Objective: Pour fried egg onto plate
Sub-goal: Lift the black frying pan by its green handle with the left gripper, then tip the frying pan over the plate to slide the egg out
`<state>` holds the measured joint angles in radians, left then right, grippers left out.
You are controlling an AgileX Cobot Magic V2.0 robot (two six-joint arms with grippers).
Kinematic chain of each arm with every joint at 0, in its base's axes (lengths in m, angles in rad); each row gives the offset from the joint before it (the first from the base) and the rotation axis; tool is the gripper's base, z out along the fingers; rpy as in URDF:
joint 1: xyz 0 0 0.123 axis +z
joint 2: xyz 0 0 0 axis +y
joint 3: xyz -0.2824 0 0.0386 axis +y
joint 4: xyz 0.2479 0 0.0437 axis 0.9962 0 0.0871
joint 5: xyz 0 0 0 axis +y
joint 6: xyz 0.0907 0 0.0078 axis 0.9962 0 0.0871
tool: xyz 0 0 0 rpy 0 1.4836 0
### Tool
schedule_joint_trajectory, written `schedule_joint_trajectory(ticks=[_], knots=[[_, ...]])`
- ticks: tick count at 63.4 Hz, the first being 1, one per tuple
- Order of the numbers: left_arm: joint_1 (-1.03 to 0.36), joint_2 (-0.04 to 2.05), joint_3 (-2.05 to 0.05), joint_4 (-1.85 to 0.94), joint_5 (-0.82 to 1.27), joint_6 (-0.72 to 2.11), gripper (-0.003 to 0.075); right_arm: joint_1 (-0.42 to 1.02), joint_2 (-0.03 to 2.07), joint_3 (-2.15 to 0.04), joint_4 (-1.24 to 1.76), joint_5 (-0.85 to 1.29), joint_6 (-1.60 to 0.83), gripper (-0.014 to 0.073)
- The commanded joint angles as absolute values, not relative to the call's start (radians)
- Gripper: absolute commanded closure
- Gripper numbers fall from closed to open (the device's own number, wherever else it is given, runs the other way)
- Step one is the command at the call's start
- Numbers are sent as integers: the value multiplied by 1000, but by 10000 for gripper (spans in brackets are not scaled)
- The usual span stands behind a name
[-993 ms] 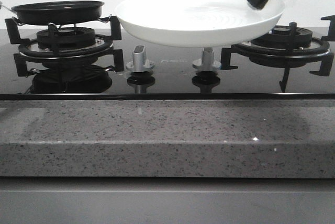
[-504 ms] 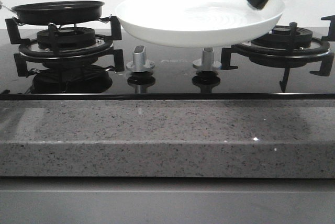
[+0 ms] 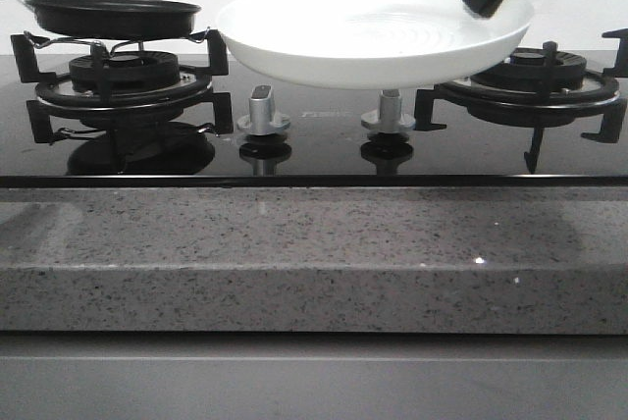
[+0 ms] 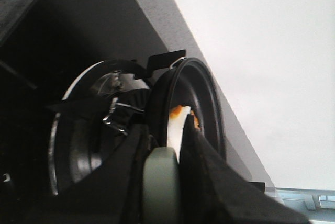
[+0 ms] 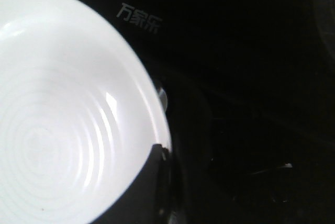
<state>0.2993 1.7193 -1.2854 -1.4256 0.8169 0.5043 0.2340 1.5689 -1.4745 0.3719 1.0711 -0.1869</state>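
Two burners: one on the left, one on the right, both with black grates on the black glass hob.
One pan: black and round, held just above the left burner, roughly level in the front view, clear of the grate.
Left gripper: seen only in the left wrist view, its dark fingers closed narrow on the pan's pale handle.
One fried egg: pale white with an orange edge, lying inside the pan on the side near the handle; hidden by the pan's rim in the front view.
Two knobs: silver, one at left and one at right, between the burners; the right one sits under the plate.
One plate: white, shallow, ringed inside, held in the air between the burners, its left edge near the pan, not touching it.
Right gripper: black, clamped on the plate's right rim; one finger lies over the inner rim in the right wrist view.
One counter edge: grey speckled stone in front of the hob.
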Motion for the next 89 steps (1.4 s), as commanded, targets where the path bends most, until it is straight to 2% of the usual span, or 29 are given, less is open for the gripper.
schedule_joint_trajectory(ticks=[1, 15, 33, 53, 74, 89], knots=[[306, 1628, -1318, -1521, 850, 554, 741, 230, 1532, -1498, 408, 1036, -194, 711], [287, 1531, -1380, -1522, 895, 578, 741, 230, 1532, -1498, 408, 1036, -194, 711], [153, 1374, -1382, -1460, 880, 624, 741, 230, 1532, -1498, 408, 1036, -194, 711], [-117, 1216, -1394, -1121, 665, 626, 741, 230, 1532, -1498, 408, 1036, -194, 711], [-462, 1194, -1396, -730, 449, 615, 741, 230, 1532, -1498, 408, 1036, -194, 711], [-611, 1194, -1396, -484, 340, 600, 741, 230, 1532, -1498, 408, 1036, -194, 711]])
